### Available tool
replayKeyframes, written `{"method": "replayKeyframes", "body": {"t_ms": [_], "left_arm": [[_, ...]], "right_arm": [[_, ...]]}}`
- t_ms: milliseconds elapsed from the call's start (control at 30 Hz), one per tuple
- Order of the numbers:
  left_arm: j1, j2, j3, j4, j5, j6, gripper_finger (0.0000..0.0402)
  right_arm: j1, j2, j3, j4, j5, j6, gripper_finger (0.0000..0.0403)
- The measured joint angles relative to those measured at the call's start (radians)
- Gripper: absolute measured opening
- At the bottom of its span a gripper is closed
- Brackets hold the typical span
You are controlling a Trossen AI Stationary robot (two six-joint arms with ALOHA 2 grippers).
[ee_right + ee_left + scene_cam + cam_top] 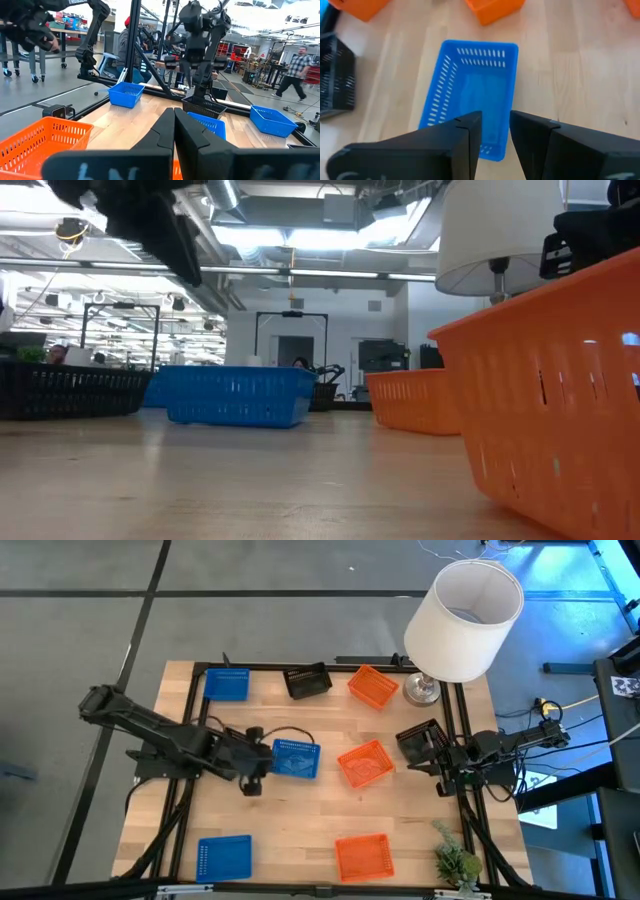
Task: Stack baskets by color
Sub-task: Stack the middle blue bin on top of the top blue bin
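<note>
Hovering over the near end of a blue basket (296,759), the left tool (262,768) stands with its fingers (470,135) parted a little, holding nothing; the basket lies flat on the table (300,825) just ahead of the fingertips. Bare wood lies open around that basket, with an orange basket (365,763) the nearest neighbour farther ahead of the tool.

Two more blue baskets sit apart: one (227,684) at the table's far left corner, one (224,856) near the front edge on the left. A second orange basket (363,856) sits by the front edge, a third (373,686) near the far edge beside a black basket (308,681).

At the right edge the right tool (437,762) is clenched shut (nothing shows between its fingers in its wrist view), close to another black basket (419,740). A white lampshade (463,618) on a metal base stands at the far right corner, and a small green plant (455,862) at the near right one.

Every basket is a shallow rectangular plastic tray with slotted mesh walls; the table is pale wood framed by black rails.
</note>
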Motion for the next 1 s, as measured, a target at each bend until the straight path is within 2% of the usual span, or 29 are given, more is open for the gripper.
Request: {"method": "replayKeyframes", "body": {"t_ms": [267,500,700,900,1000], "left_arm": [[0.0,0.197,0.0,0.094,0.094,0.007,0.0092],[0.0,0.31,0.0,0.119,0.089,0.008,0.0091],[0.0,0.323,0.0,0.121,0.086,0.008,0.0089],[-0.009,0.268,0.002,0.121,0.081,0.008,0.009],[-0.009,0.257,0.007,0.114,0.045,0.024,0.0089]], "right_arm": [[0.0,0.0,0.001,0.008,0.0,0.001,0.0007],[0.0,0.0,0.001,0.008,0.0,0.053,0.0007],[0.0,0.0,0.001,0.008,-0.001,0.08,0.0007],[0.0,0.0,0.001,0.008,-0.001,0.08,0.0007],[0.0,0.0,0.001,0.007,-0.001,0.077,0.0007]]}}
